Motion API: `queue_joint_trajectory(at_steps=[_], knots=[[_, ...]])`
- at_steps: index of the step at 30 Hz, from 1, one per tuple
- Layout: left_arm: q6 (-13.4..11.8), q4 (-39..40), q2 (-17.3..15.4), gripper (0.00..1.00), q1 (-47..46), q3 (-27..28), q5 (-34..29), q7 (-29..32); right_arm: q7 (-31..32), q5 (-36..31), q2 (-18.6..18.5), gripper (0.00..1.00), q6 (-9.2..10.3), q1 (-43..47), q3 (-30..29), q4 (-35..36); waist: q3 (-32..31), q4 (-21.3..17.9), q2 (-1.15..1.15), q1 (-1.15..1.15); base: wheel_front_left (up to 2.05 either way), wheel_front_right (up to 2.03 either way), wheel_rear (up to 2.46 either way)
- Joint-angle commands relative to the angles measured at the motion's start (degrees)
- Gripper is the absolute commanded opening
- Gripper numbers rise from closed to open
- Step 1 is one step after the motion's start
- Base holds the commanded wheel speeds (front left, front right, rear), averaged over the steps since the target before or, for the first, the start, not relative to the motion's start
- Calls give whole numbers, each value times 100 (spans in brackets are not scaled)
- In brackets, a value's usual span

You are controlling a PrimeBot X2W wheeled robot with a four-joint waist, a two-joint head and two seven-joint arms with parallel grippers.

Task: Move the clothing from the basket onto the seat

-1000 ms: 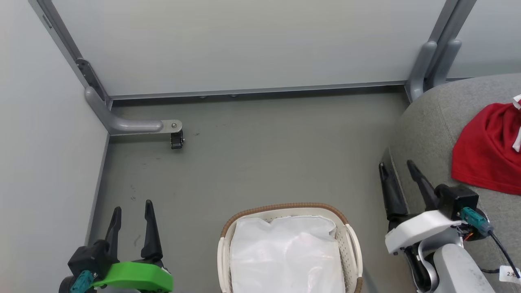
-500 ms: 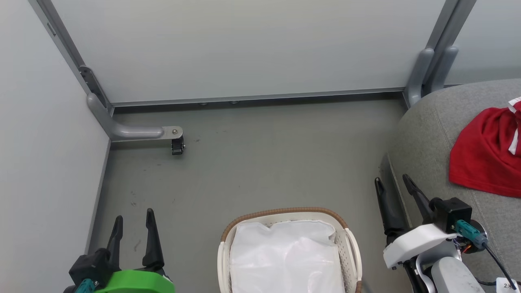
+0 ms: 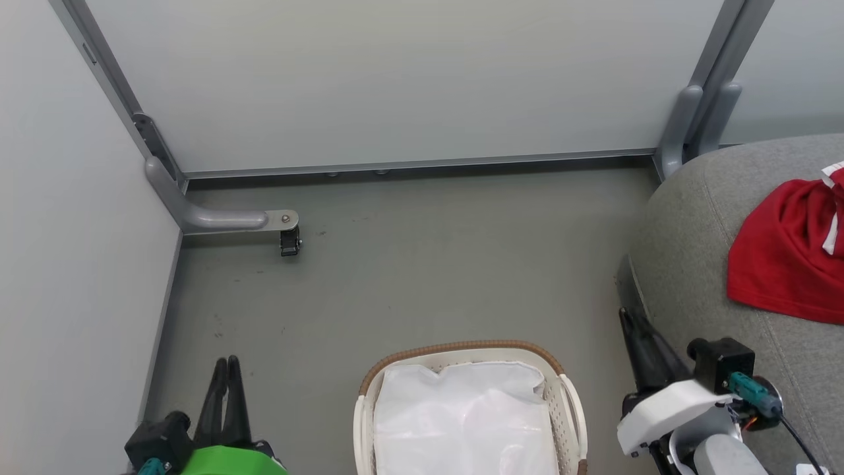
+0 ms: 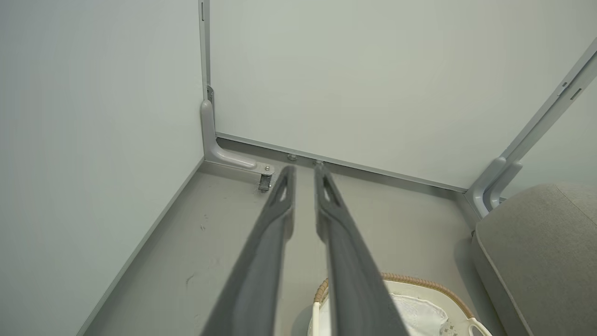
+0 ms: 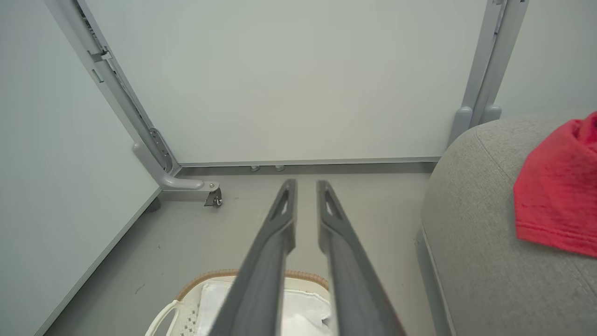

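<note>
The red clothing lies bunched on the grey seat at the right, with white trim at its edge. It also shows in the right wrist view as clothing on the seat. The white basket stands on the floor at bottom centre, with just its white cloth liner showing inside. My left gripper is shut on nothing at the lower left, well left of the basket. My right gripper is shut on nothing between the basket and the seat's front edge.
Pale partition walls close the back and left. A grey metal foot with a black caster juts onto the grey floor at the left corner. A grey post stands at the seat's back corner.
Both grippers have gone from open to shut, and both have drawn back toward the bottom of the head view. The head camera has shifted slightly.
</note>
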State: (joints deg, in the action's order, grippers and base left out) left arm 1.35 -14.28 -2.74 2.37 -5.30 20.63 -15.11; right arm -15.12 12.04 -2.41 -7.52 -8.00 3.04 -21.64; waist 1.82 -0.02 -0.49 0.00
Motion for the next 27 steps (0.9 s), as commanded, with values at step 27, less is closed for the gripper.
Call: queue_joint_trajectory(at_steps=[27], knots=[[195,-36,-11,0,-294,359,2256,669,682,2516,-11,0,1,83,-304,205,-33,0,10,0,0,0,0]])
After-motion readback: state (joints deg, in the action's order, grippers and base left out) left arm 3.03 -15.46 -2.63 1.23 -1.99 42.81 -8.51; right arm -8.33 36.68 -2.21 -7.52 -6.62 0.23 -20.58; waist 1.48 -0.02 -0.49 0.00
